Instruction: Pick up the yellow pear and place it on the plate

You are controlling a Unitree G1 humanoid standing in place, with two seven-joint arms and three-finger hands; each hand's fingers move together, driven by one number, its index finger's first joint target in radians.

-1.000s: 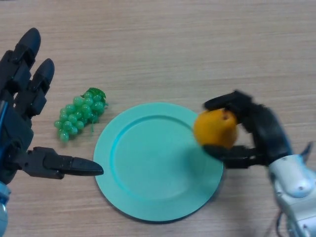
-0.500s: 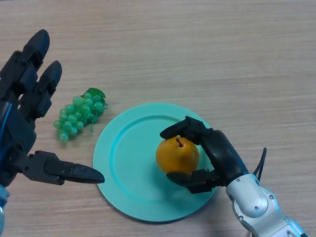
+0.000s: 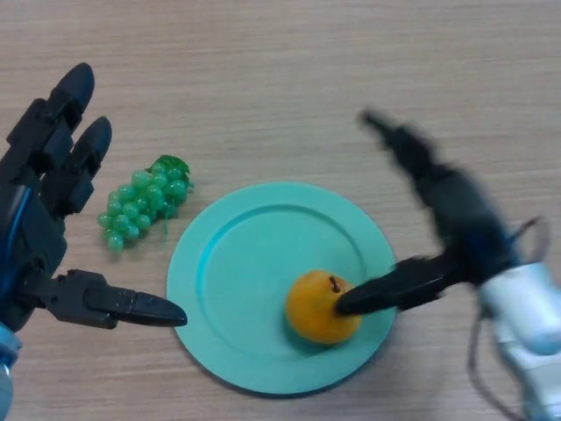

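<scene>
right hand (image 3: 456,219) now opened, pear (image 3: 321,305) on plate (image 3: 228,263)

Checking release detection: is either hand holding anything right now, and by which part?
Nothing is held. The right hand is spread open; its thumb tip is at the round yellow-orange pear resting on the teal plate, not gripping. The left hand is open, idle.

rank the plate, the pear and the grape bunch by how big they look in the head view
1. plate, clearly largest
2. grape bunch and pear: they look close in size, too near to rank
</scene>
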